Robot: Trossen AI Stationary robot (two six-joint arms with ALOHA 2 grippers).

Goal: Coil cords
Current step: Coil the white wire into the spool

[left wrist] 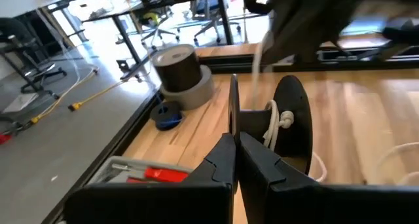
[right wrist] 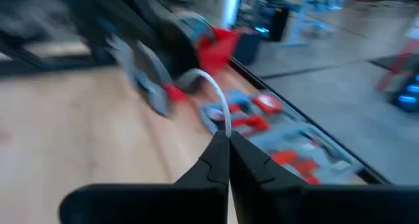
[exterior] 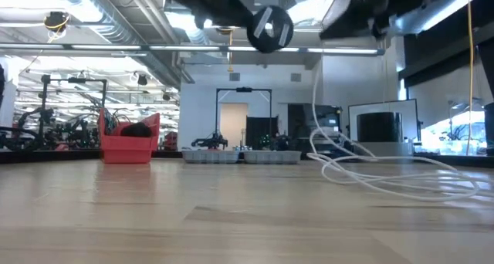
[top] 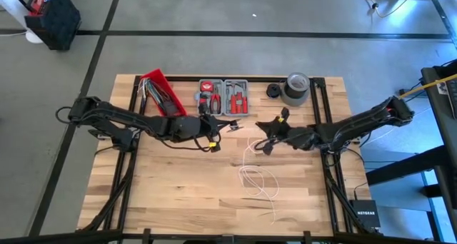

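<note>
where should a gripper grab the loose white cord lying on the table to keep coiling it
Grip the white cord on the single strand running up from the loose loops, coming down from above. It hangs in the air above the table, and there the strand runs alone, so shut fingers catch one line rather than a tangle.

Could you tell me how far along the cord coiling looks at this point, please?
Started: a few turns of white cord sit on the black spool, which the left gripper holds shut on one flange. In hand: the right gripper is shut on the white cord. Left: most of the cord lies loose on the table.
</note>
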